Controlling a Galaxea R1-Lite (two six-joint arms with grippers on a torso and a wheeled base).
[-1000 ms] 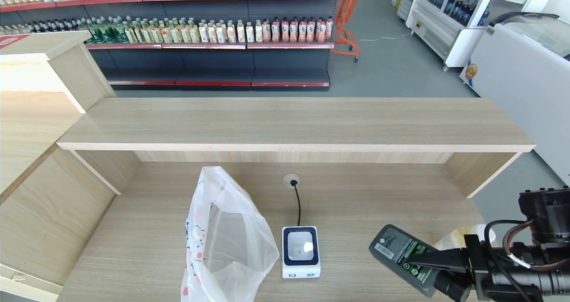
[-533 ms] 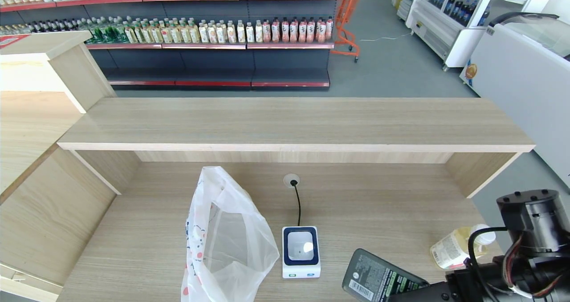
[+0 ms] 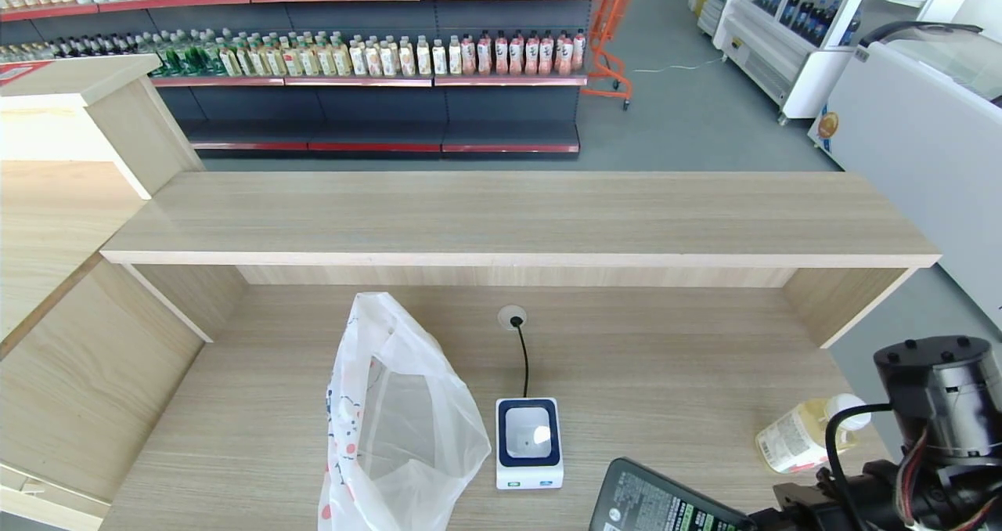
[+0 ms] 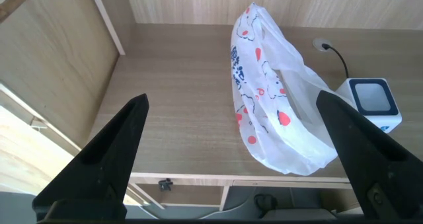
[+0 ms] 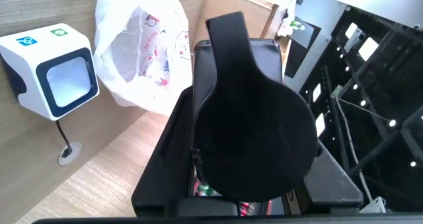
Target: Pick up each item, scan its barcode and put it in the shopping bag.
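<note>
My right gripper [image 3: 763, 511] is shut on a dark flat packet [image 3: 657, 503] with a printed label, held high over the counter's near edge just right of the white barcode scanner [image 3: 528, 441]. In the right wrist view the packet [image 5: 168, 161] sits in the gripper [image 5: 251, 118], with the scanner [image 5: 53, 75] and the shopping bag [image 5: 149, 52] beyond it. The white plastic shopping bag [image 3: 395, 421] stands open left of the scanner. A yellowish bottle [image 3: 806, 433] lies on its side at the counter's right. My left gripper [image 4: 231, 158] hangs open over the near edge, short of the bag [image 4: 277, 112].
The scanner's black cable [image 3: 523, 359] runs back to a hole in the counter [image 3: 235, 406]. A raised wooden ledge [image 3: 517, 218] and side walls close in the work surface. Store shelves and freezers stand behind.
My right gripper has carried the packet up and to the left, toward the scanner, and it has tilted flatter. The bottle behind it has come into sight. Bag and scanner have not moved.
</note>
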